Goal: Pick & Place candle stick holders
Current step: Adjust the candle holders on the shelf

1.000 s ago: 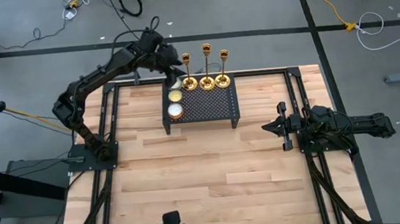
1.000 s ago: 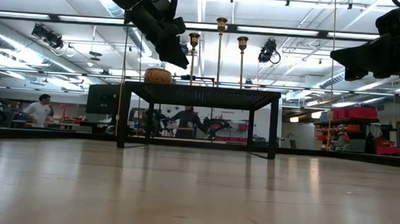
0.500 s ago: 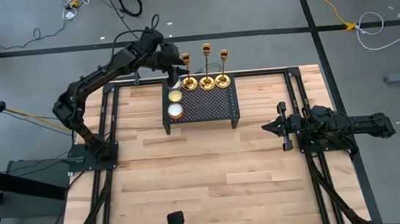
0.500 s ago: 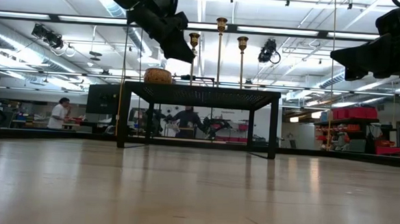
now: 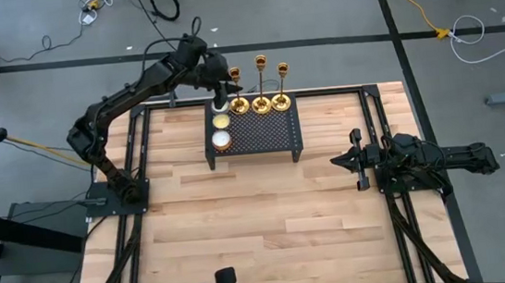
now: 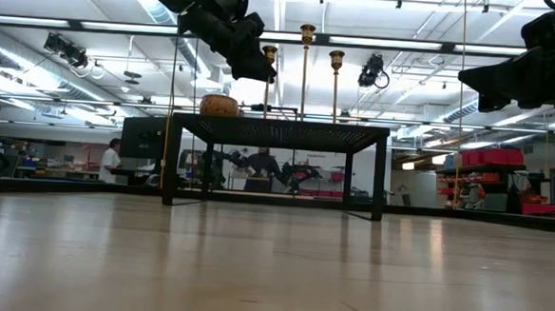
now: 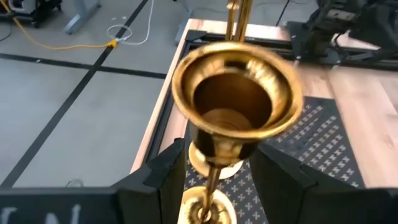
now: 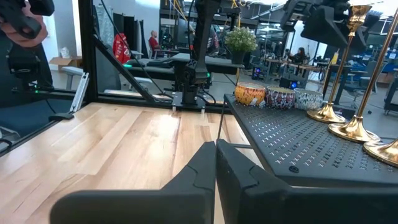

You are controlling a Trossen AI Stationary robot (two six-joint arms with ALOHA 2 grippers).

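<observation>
Step in hand: grasp approach. Left gripper (image 7: 211,177) straddled stem of left-most holder (image 5: 237,91) just under cup, fingers (image 7: 165,180) apart either side, not yet pinching. Three holders stood along rack (image 5: 275,137) far edge. Next, likely: close, lift straight. Right gripper (image 5: 355,159) pressed together, idle near tabletop right edge. Stem contact hard to judge; holder base partly hidden.

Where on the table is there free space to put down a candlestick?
The bare wood of the table in front of the black rack is free, also between rack and right gripper. The rack's back row, with candlesticks and left gripper, is crowded.
</observation>
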